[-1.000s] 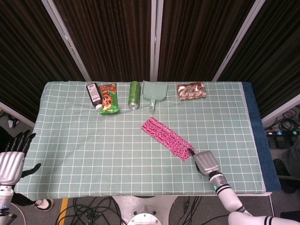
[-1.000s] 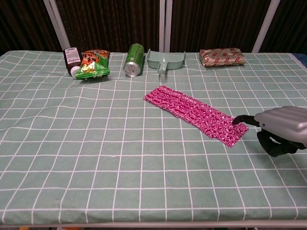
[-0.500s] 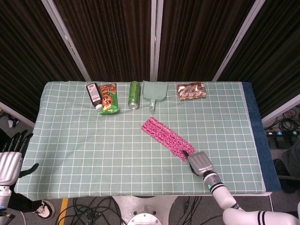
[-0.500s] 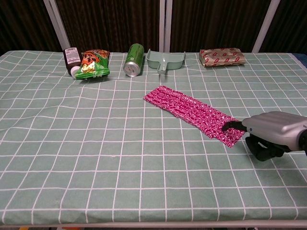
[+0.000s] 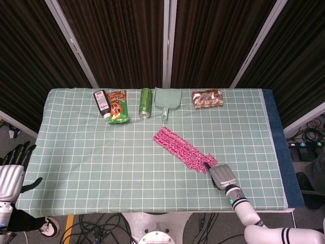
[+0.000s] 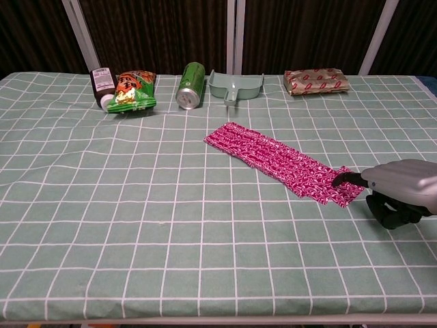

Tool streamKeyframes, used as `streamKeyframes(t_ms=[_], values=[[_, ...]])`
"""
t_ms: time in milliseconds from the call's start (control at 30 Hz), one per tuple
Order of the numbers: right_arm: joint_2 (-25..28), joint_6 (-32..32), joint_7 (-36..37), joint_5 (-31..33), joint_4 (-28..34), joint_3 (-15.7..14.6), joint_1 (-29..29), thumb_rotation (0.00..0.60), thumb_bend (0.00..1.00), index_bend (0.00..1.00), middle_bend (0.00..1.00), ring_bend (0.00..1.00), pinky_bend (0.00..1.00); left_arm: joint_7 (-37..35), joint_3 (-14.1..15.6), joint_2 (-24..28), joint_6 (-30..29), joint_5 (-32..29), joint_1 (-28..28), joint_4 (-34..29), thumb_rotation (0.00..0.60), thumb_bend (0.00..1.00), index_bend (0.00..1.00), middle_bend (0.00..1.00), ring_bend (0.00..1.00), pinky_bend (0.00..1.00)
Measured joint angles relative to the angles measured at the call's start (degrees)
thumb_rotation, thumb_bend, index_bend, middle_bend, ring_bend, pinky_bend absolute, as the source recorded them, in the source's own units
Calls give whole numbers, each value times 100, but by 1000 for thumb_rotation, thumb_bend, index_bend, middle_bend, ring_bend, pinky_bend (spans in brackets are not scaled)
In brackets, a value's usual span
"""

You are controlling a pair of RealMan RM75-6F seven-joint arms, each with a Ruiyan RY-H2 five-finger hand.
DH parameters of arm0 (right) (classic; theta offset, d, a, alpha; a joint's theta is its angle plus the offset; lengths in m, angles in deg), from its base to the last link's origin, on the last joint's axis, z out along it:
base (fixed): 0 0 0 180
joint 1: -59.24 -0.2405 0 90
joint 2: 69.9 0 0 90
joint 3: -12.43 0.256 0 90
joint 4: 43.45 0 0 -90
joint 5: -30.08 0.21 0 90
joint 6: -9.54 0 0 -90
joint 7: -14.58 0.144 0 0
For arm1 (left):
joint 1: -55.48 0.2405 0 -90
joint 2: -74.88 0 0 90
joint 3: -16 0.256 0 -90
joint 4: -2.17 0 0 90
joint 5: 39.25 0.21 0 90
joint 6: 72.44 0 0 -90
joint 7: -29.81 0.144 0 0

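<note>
A pink knitted cloth (image 5: 183, 150) (image 6: 273, 158) lies slantwise on the green checked tablecloth (image 5: 101, 152), right of centre. My right hand (image 5: 223, 176) (image 6: 399, 188) sits at the cloth's near right end. A dark fingertip (image 6: 339, 179) rests on that end, which is rumpled and drawn towards the hand, so the hand seems to pinch it; the other fingers are curled under the palm. My left hand (image 5: 11, 170) hangs off the table's left edge with fingers spread, holding nothing. It shows only in the head view.
Along the far edge lie a dark bottle (image 5: 102, 103), an orange-green snack bag (image 5: 117, 107), a green can (image 5: 145, 102) on its side, a pale green dustpan (image 5: 167, 99) and a red-brown packet (image 5: 207, 98). Dark curtains stand behind.
My right hand slid left along the cloth's end, then back right, and the cloth's near end came with it and now reaches further right. The left hand shifted slightly.
</note>
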Motion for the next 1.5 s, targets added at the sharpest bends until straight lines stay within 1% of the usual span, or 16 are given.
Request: streamKeyframes(t_ms=[500,933,1233,1367,1500], values=[[333,-39,502,-65,-170,-275,147,600,986,101,858,836,759,136,0,-23,22,19,-23,-75,600,167,79,11,0,146],[704,-28,1047,-262,-350,-420,384,600,986,107,858,836,759,234,0,6,15,47,-35,-175,600,167,79,11,0,146],[877,69,1409,-366,-498,-437,516,600,986,123,858,836,759,330,7,-13,17,68,-47,-217,600,167,79,11,0,146],[933,28,1564,-527,-466,-374,551,600,986,123,858,836,759,337,-4,-3,7,70,-52,-240,600,167,79,11,0,146],[960,-134,1600,-802,-287,-261,546,600,985,122,858,835,759,353,-12,-2,-17,92,-56,-266,600,167,79,11,0,146]])
